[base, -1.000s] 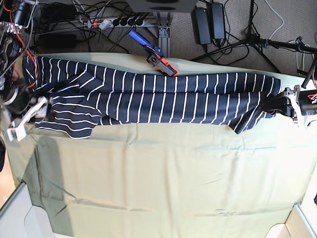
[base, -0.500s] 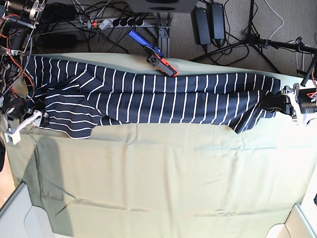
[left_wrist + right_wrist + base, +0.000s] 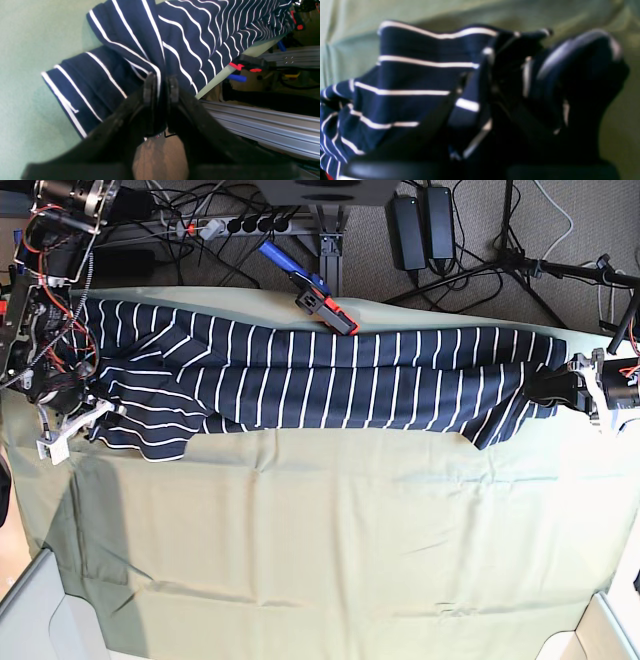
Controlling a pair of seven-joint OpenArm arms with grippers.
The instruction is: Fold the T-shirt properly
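Observation:
The navy white-striped T-shirt (image 3: 330, 380) lies folded into a long band across the far half of the table. My left gripper (image 3: 540, 390) is at the band's right end, shut on a pinch of fabric. In the left wrist view its fingertips (image 3: 147, 87) press together on the T-shirt (image 3: 187, 32). My right gripper (image 3: 95, 412) is at the band's left end by the sleeve. The right wrist view is blurred, but striped T-shirt cloth (image 3: 407, 75) is bunched between the fingers of the right gripper (image 3: 505, 70), which look closed on it.
An olive-green cloth (image 3: 330, 540) covers the table. A red and blue clamp (image 3: 320, 298) grips the far edge just behind the shirt. Cables, a power strip (image 3: 240, 224) and adapters lie on the floor beyond. An aluminium rail (image 3: 262, 130) runs beyond the table's far edge.
My right gripper moved down onto the shirt's left end and its fingers closed on the fabric. The left gripper and the shirt's right end stayed put.

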